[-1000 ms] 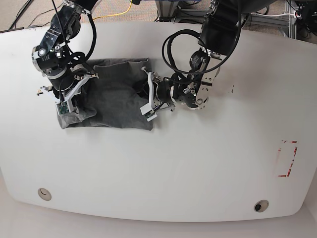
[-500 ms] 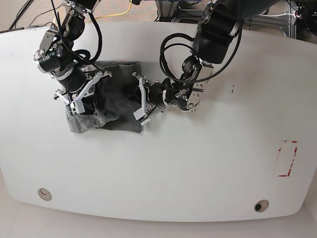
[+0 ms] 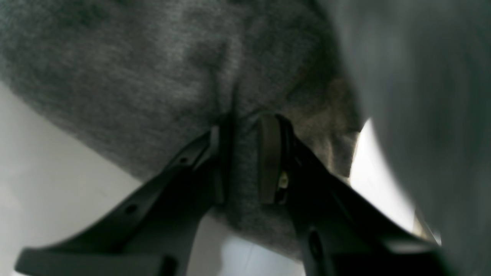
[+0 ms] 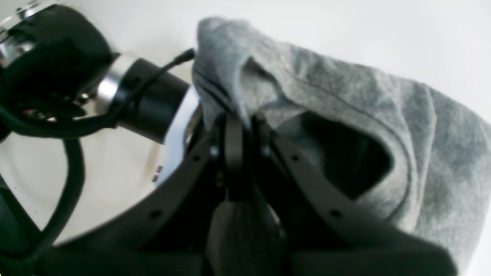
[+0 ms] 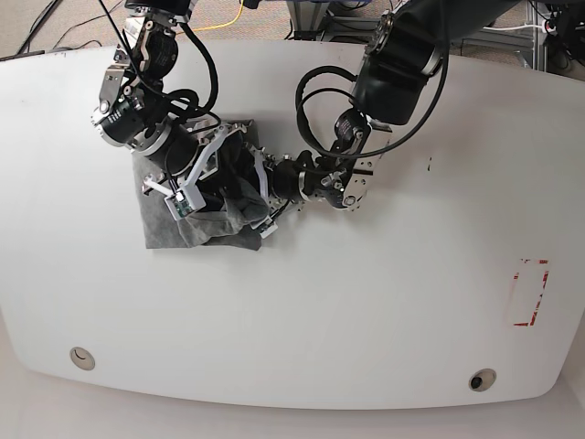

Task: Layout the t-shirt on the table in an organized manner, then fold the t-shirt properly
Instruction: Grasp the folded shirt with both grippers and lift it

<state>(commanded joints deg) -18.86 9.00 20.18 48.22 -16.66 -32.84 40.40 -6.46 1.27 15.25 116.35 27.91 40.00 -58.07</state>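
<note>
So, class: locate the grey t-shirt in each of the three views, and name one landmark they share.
Base: the t-shirt lies bunched at upper left of the table, between both arms.
Left wrist: it fills the upper frame, pinched by the left hand.
Right wrist: right of centre, pinched by the right hand.
Shared landmark: the white table.

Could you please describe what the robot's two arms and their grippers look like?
Both arms are black with silver metal joint rings and looping black cables. The left gripper has matte black, tapered fingers with small round holes. The right gripper is built alike. In the base view, white brackets and a small green circuit board sit near the wrists.
</note>
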